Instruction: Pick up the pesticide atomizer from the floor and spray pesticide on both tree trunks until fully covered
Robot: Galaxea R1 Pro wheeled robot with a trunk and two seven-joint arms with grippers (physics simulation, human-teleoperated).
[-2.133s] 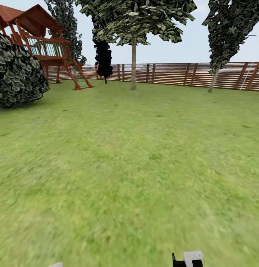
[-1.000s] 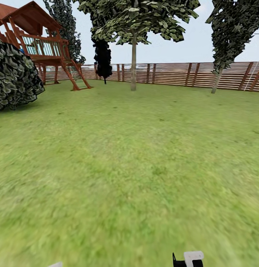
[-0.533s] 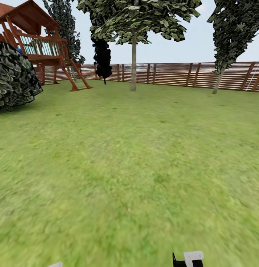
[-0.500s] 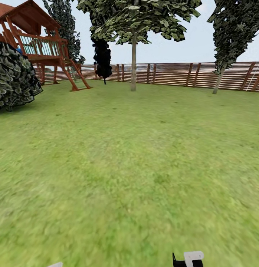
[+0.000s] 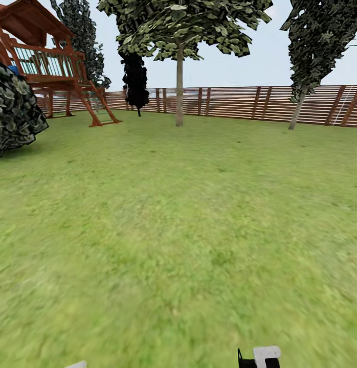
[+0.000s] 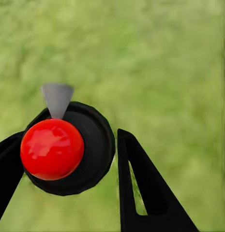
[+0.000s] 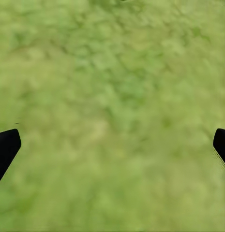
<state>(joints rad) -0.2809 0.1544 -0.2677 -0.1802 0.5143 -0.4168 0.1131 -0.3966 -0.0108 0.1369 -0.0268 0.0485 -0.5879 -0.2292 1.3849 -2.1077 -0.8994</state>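
While the left claw grips the spray bottle, the tree stands far ahead.
Bottle sits between black fingers, nozzle pointing out over grass; right claw spread, holding nothing.

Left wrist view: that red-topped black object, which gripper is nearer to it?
Left. The left gripper has its fingers on either side of the red-topped black object, apparently touching it. The right gripper hangs open over grass.
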